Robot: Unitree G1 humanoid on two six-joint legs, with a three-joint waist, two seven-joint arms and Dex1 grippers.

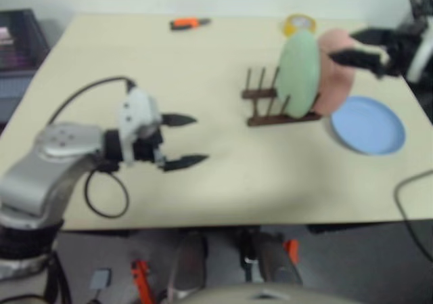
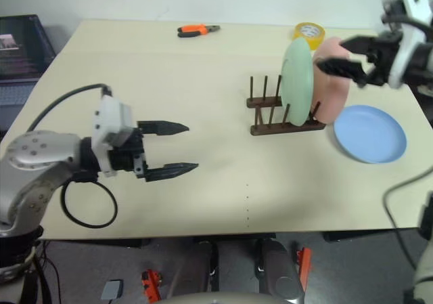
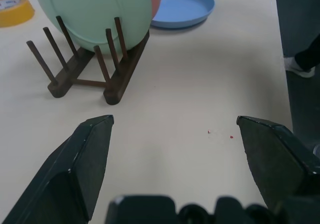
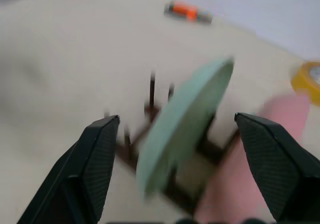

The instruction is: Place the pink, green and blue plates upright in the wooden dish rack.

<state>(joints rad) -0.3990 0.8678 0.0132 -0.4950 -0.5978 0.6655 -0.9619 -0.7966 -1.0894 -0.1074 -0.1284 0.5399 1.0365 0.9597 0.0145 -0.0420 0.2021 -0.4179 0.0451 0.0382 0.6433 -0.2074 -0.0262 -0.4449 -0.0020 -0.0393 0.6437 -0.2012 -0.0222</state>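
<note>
The left gripper [image 2: 174, 148] hangs with jaws spread, empty, over the table's [image 2: 203, 202] near left part. By the right edge lies the blue plate [image 2: 369, 134]. The wooden dish rack [image 2: 281, 114] holds the green plate [image 2: 298, 80] and pink plate [image 2: 331, 91] upright; the right gripper [image 2: 338, 55] is released, empty. An orange tool [image 2: 197, 30] and yellow tape roll [image 2: 309, 32] sit along the far edge.

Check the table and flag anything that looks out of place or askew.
The blue plate lies flat on the table beside the wooden rack, not standing in it. The green plate and pink plate stand in the rack, leaning slightly. Nothing looks spilled or broken.
</note>
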